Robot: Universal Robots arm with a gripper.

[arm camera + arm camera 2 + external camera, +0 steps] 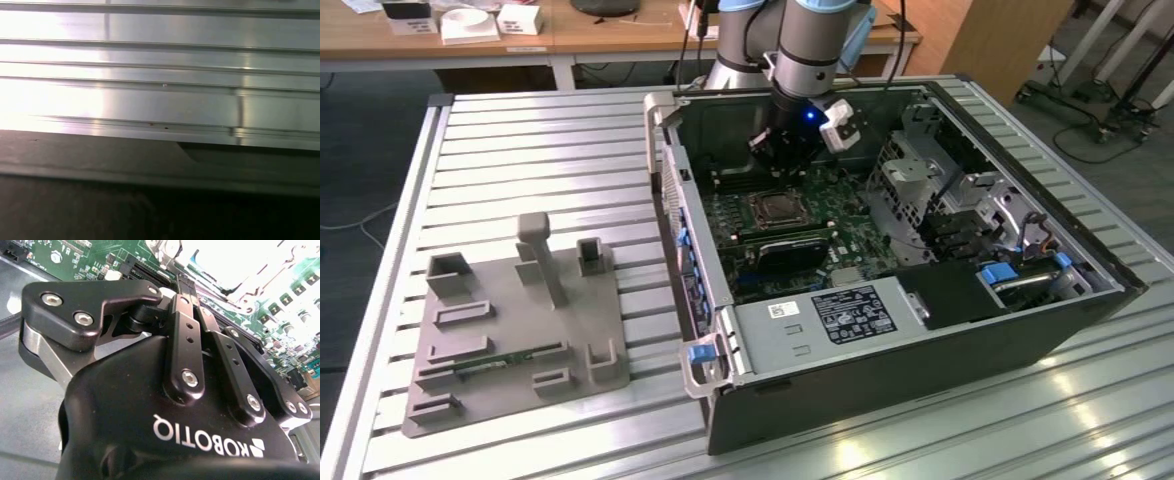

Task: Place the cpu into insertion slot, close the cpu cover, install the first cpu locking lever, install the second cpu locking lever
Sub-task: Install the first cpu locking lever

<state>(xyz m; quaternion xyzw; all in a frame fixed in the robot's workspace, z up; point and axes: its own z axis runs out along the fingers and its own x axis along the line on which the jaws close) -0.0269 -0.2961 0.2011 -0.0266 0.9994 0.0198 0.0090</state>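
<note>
Inspection of the open computer case (894, 330), lying on its side on the slatted aluminium table (534, 130).

1. The gripper (781, 160) hangs inside the case at about 12 o'clock from the socket, above the motherboard (847, 215) and apart from it.
2. In the second wrist view the gripper's (184, 282) 2 fingers (186, 335) lie pressed together, fully closed. Nothing can be seen between them; whether a thin part is pinched at the tips cannot be told.
3. The cpu (781, 207) appears seated in the socket near the board's centre, grey top up, with the cpu cover (781, 222) seemingly framing it. Whether the cover is latched, or either lever engaged, is too small to tell.
4. A grey fixture tray (507, 330) sits at 9 o'clock from the case, well apart, judged to be a parts holder.
</note>
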